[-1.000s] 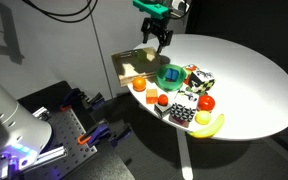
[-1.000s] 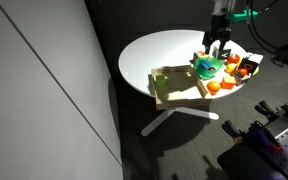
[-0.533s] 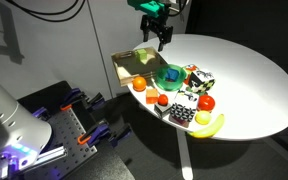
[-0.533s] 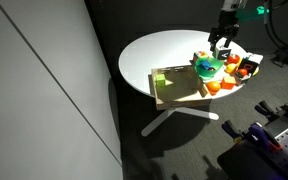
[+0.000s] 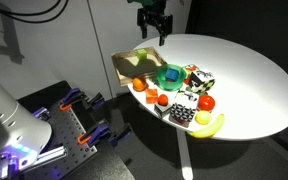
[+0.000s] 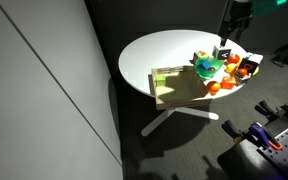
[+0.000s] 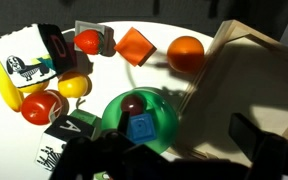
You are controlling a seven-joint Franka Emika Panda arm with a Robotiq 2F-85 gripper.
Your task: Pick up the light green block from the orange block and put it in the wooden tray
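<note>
Apparently the job is mostly done, going by how things lie. Orange block [image 7: 134, 45] sits on the table [image 5: 244, 80] with its top face bare, nothing stacked on it. It lies between a grey piece and an orange ball [image 7: 185, 53].

Light green block: not on the orange block and not between the fingers. Can pick it out in both exterior views. It lies in the wooden tray [image 7: 249, 75], in the part the wrist view does not cover. The rest of the tray floor is bare wood. What is left: nothing more that I can see.

Gripper [image 7: 179, 150]: fingers spread wide apart, nothing pinched; the green bowl [image 7: 172, 118] shows through the gap.

Arm pose: in both exterior views the gripper [image 5: 153, 36] [image 6: 232, 30] hangs well above the tabletop, fingers pointing down, over the far side of the clutter near the tray [image 5: 124, 62] [image 6: 179, 90]. No contact with anything.
</note>
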